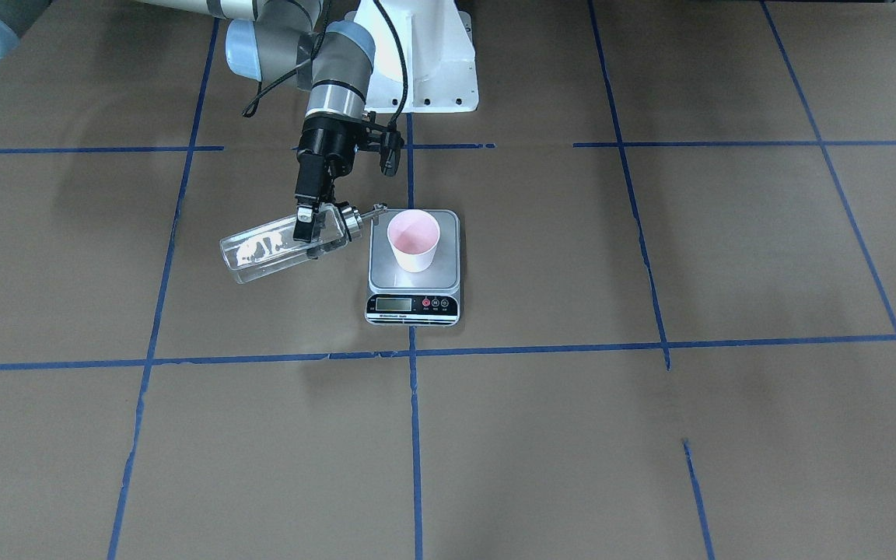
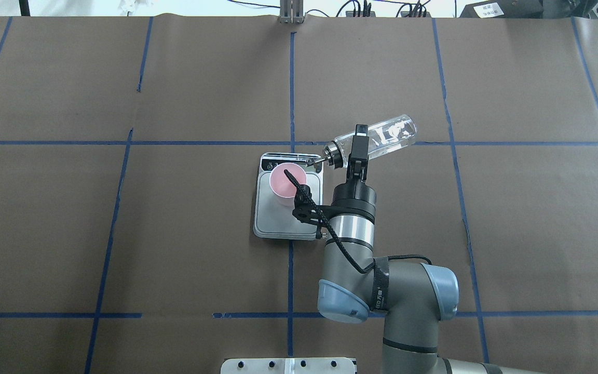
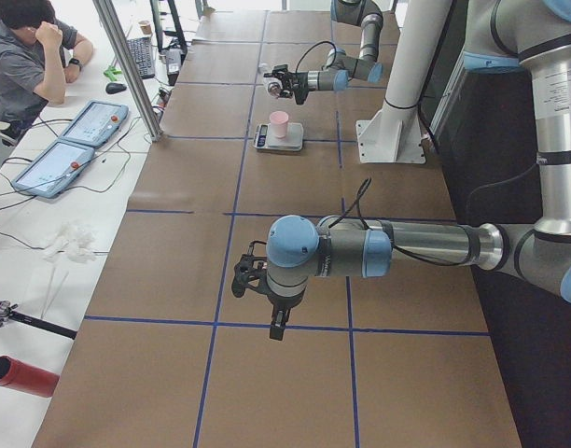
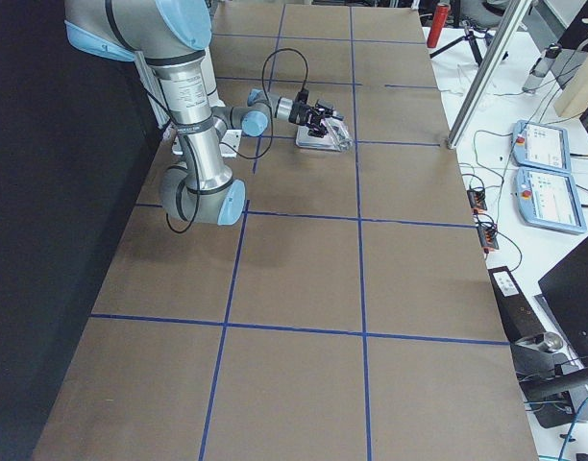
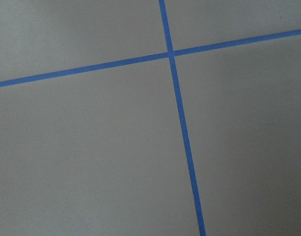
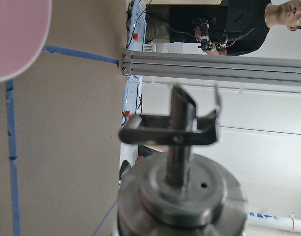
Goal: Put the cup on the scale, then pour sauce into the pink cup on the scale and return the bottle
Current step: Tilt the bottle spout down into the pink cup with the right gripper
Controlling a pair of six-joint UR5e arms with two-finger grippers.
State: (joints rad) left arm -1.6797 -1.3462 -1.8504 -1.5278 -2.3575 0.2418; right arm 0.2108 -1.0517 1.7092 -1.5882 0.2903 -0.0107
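The pale pink cup (image 1: 414, 241) stands upright on the silver scale (image 1: 448, 274); both also show in the overhead view, cup (image 2: 282, 182) and scale (image 2: 278, 223). My right gripper (image 1: 306, 225) is shut on the clear glass bottle (image 1: 269, 250) and holds it tilted almost level. The silver spout (image 1: 376, 210) points at the cup, just beside its rim. No stream of sauce shows. The right wrist view shows the pourer cap (image 6: 182, 194) and the cup's edge (image 6: 15, 34). My left gripper (image 3: 271, 313) hangs far off over bare table; I cannot tell if it is open.
Brown paper with blue tape lines (image 1: 413, 354) covers the table. The white robot pedestal (image 1: 425, 54) stands behind the scale. An operator (image 3: 24, 56) sits by tablets (image 3: 66, 154) beyond the table's far side.
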